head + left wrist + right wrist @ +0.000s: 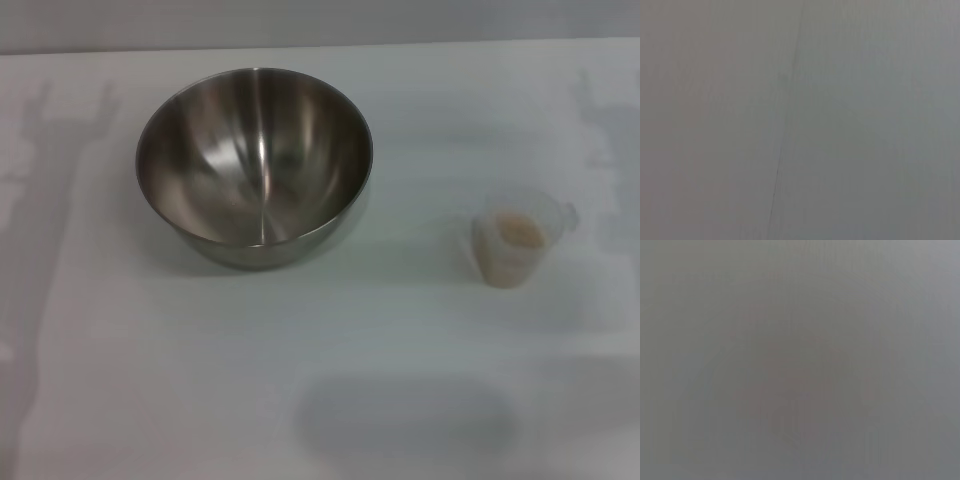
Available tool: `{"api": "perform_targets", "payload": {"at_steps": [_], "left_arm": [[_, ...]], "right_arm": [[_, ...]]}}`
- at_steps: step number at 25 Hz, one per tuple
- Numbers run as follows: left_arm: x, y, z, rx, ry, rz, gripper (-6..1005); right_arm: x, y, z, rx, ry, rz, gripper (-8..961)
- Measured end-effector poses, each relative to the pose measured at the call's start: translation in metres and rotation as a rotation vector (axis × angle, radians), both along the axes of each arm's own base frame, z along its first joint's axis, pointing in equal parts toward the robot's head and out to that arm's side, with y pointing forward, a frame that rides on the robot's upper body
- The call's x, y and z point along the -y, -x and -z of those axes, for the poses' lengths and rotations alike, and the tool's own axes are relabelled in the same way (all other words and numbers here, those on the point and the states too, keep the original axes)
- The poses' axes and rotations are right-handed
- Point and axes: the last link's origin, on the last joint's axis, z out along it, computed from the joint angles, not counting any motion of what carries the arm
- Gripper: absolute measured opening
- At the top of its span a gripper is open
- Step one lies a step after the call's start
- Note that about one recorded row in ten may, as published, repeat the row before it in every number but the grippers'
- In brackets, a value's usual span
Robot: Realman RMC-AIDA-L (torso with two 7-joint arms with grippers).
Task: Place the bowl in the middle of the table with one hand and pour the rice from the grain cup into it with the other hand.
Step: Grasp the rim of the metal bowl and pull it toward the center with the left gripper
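The large stainless-steel bowl (254,165) stands upright and empty on the white table (330,340), left of centre and toward the back. The small clear grain cup (516,240) stands upright at the right, its little handle pointing right, with beige rice (522,232) inside it. Neither gripper is in the head view; only faint arm shadows fall on the table at the far left and far right. Both wrist views show only a plain grey surface.
The table's far edge meets a grey wall (320,22) at the top of the head view. A soft shadow (405,415) lies on the table near the front middle. A wide gap of bare table separates bowl and cup.
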Motion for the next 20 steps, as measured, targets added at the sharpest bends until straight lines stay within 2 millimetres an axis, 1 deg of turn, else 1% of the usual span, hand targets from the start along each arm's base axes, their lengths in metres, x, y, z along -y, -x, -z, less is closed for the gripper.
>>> {"api": "perform_targets", "payload": {"at_steps": [20], "left_arm": [[-0.0021, -0.0032, 0.0000, 0.000, 0.000, 0.009, 856]], "right_arm": [[0.0025, -0.0022, 0.0016, -0.008, 0.000, 0.008, 725]]}}
